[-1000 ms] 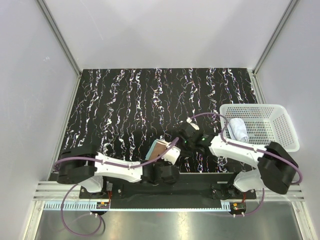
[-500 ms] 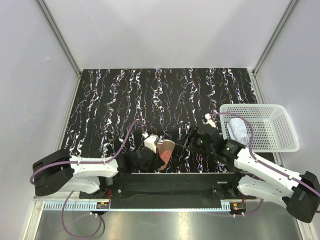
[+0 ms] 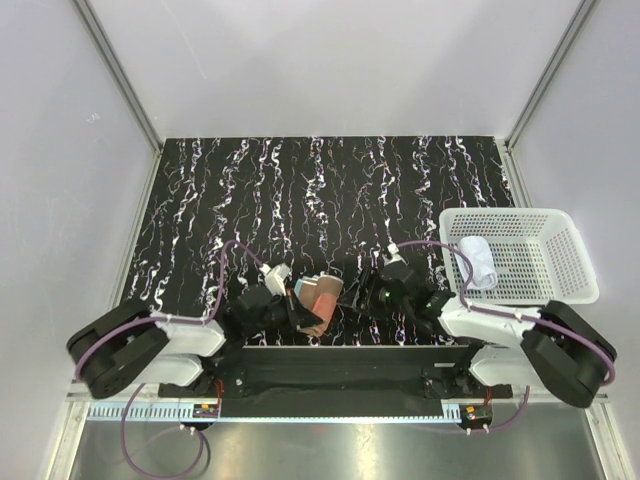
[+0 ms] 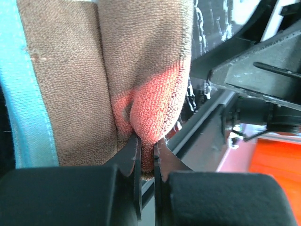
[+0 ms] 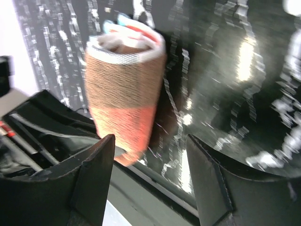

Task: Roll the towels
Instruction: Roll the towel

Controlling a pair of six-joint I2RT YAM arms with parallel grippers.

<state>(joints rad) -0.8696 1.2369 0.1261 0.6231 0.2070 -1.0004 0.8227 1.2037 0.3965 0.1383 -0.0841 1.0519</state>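
- While the left gripper [image 4: 146, 146] is clamped on one lower end of the orange roll [image 4: 141, 70], its jaws nearly together with only a thin fold of cloth between them, the right gripper [image 5: 150, 141] stands with its two fingers well apart and nothing between them.
- We see the orange roll [image 3: 322, 298] at the near edge of the table [image 3: 250, 200], between the two grippers. The left gripper [image 3: 292, 306] is at its left side, and the right gripper [image 3: 374, 292] is just beside it on the right, not touching.
- From the right wrist, the orange roll [image 5: 124, 89] lies ahead of the open fingers and slightly left of their gap. Its long axis points away from them, with the spiral end farthest off and the pinched end nearest.
- We cannot tell whether the roll rests on the table or hangs just above it.
- The white roll [image 3: 478, 262] lies in the basket [image 3: 540, 218], near its left wall, well to the right of both grippers.
- We judge the rolling itself done for the white towel, with the orange one still being rolled.
- We judge that the left arm owns the roll, while the right arm is nearer the basket. A handover would need the right fingers to close across the roll's width, not along its axis.
- We think the thin pinch at one end could let the roll loosen or unwind if swung.
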